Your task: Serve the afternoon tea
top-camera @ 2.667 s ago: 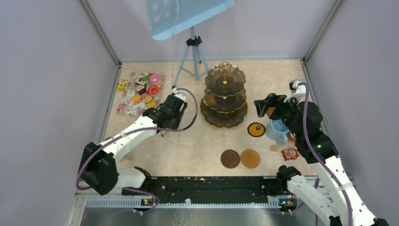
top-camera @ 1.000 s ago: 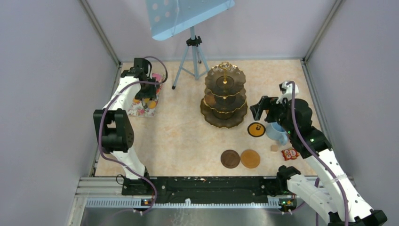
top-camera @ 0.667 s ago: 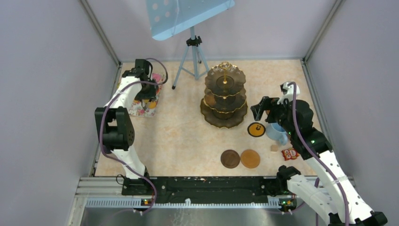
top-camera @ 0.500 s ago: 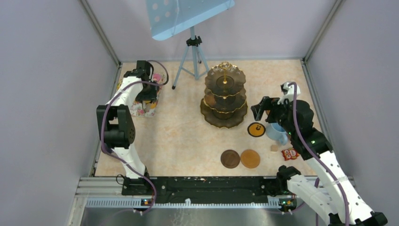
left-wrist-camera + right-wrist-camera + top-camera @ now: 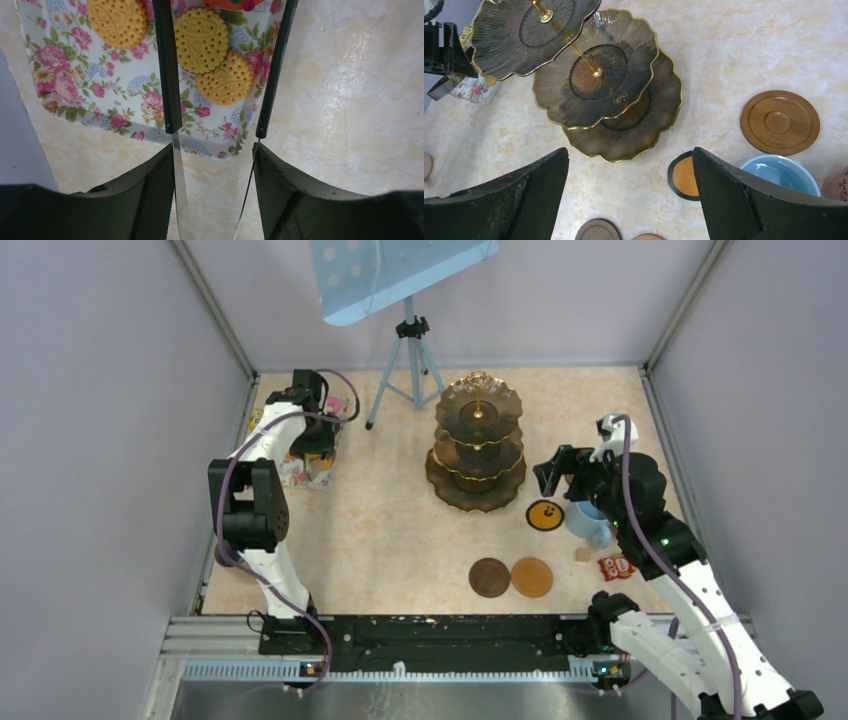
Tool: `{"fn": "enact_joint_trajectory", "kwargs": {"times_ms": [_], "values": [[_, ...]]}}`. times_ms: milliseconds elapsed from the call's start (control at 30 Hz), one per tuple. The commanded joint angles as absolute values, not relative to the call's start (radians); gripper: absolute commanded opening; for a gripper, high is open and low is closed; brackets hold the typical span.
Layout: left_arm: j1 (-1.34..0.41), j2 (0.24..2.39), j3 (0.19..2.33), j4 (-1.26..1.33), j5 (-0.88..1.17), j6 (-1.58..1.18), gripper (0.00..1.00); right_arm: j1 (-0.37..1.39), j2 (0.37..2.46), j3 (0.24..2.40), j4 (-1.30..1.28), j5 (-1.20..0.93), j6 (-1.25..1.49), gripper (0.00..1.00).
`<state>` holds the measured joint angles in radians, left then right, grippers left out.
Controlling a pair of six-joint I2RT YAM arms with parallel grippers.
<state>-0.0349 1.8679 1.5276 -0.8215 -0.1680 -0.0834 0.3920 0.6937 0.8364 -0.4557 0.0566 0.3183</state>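
The dark three-tier gold-rimmed stand [image 5: 478, 445] is at the table's centre back, its tiers bare in the right wrist view [image 5: 594, 75]. My left gripper [image 5: 310, 435] hangs over the floral mat [image 5: 75, 85], part open, with the black tongs [image 5: 167, 75] between its fingers. The tong arms straddle a round golden biscuit [image 5: 202, 34]; two more biscuits [image 5: 227, 82] lie beside it. My right gripper [image 5: 630, 160] is open and empty above the table between the stand and the light blue mug [image 5: 780, 175]. Round brown coasters [image 5: 489, 577] lie at the front, and an orange black-rimmed one [image 5: 545, 514] lies beside the mug.
A blue music stand on a tripod [image 5: 408, 350] is at the back. A red snack packet [image 5: 617, 566] and a small brown cube [image 5: 582, 554] lie near the blue mug. A wooden coaster [image 5: 779, 122] and the blue mug's edge [image 5: 839, 185] show in the right wrist view.
My left arm has swung from in front of the mat to the back left and now hangs over it, drifting slightly right. My right gripper shifted a little and has since stayed still.
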Motion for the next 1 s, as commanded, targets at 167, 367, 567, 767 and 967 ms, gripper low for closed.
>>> {"fn": "enact_joint_trajectory", "kwargs": {"times_ms": [167,367,567,767,967], "values": [[-0.037,1.899,1.532,-0.792,-0.153,-0.084,0.62,0.404,0.679,0.826,-0.420,0.068,0.326,0.92],[-0.037,1.896,1.532,-0.794,-0.140,-0.083,0.62,0.405,0.684,0.822,-0.415,0.064,0.326,0.92],[-0.040,1.890,1.530,-0.797,-0.136,-0.083,0.62,0.404,0.687,0.820,-0.409,0.061,0.329,0.92],[-0.044,1.902,1.535,-0.794,-0.127,-0.085,0.60,0.404,0.688,0.821,-0.409,0.058,0.329,0.92],[-0.051,1.908,1.539,-0.796,-0.142,-0.082,0.59,0.404,0.680,0.813,-0.411,0.059,0.331,0.92]]}}
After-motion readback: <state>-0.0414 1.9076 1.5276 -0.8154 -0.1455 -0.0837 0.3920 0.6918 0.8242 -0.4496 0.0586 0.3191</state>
